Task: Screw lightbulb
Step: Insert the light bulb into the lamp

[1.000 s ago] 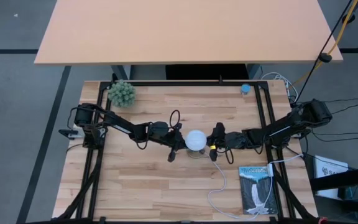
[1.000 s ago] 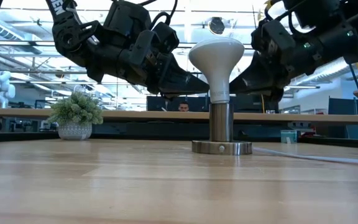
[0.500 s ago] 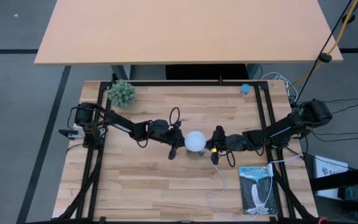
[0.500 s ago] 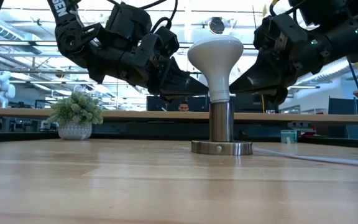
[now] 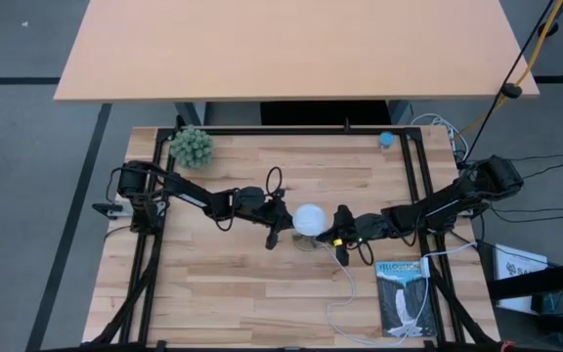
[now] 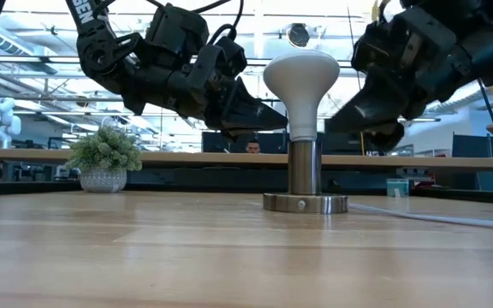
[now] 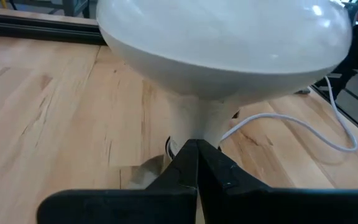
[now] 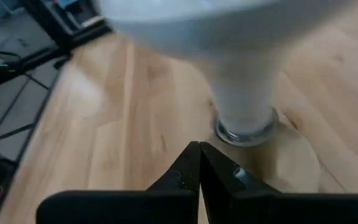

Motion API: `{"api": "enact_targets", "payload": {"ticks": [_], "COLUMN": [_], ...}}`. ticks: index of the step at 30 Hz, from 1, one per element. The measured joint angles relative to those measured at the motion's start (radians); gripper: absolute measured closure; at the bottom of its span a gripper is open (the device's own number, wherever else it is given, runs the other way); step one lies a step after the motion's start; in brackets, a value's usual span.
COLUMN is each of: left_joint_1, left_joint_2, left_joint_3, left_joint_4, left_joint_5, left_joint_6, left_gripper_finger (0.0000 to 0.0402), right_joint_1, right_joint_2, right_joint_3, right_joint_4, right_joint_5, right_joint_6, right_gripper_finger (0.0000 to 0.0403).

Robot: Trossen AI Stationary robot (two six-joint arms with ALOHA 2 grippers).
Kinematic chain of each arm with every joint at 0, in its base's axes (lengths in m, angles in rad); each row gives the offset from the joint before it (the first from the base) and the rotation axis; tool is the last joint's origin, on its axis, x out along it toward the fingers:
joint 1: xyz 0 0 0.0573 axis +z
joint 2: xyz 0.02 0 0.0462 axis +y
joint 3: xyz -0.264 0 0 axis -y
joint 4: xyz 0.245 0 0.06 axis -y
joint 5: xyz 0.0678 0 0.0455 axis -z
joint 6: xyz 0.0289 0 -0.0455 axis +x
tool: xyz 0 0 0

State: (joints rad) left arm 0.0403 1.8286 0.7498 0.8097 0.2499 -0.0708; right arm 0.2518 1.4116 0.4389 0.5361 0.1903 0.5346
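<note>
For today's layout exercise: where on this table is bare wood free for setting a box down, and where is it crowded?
Free: the near-left wood, below the left arm; also between plant and blue object. Crowded: centre, both tools flanking the lightbulb; cord and booklet near-right.

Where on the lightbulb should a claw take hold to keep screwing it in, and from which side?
Probably the narrow neck of the lightbulb, just above the socket. It stands upright with a wide, smooth dome on top, which looks harder to pinch. Come in level from the side, where the left claw and right claw already sit, both shut.
</note>
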Motion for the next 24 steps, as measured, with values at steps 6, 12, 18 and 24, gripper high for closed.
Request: {"api": "enact_targets", "payload": {"ticks": [6,12,18,24], "left_joint_1": [-0.004,-0.004,-0.002,0.006], "left_joint_2": [0.0,0.0,0.0,0.0], "left_joint_3": [0.0,0.0,0.0,-0.001], "left_joint_4": [0.005,0.012,0.022,0.021], "left_joint_5": [0.049,0.082,0.062,0.06], "left_joint_6": [0.0,0.0,0.001,0.002], "left_gripper_finger": [0.0402,0.0402,0.0402,0.0402], "right_joint_1": [-0.002,-0.001,-0.001,-0.001], "right_joint_2": [-0.009,-0.01,-0.01,-0.01], "right_joint_3": [0.0,0.0,0.0,-0.001], "right_joint_4": [-0.07,0.017,0.041,0.046], "right_joint_5": [0.179,0.204,0.199,0.123], "right_joint_6": [0.019,-0.047,-0.058,-0.057], "right_gripper_finger": [0.0403,0.0403,0.0403,0.0403]}}
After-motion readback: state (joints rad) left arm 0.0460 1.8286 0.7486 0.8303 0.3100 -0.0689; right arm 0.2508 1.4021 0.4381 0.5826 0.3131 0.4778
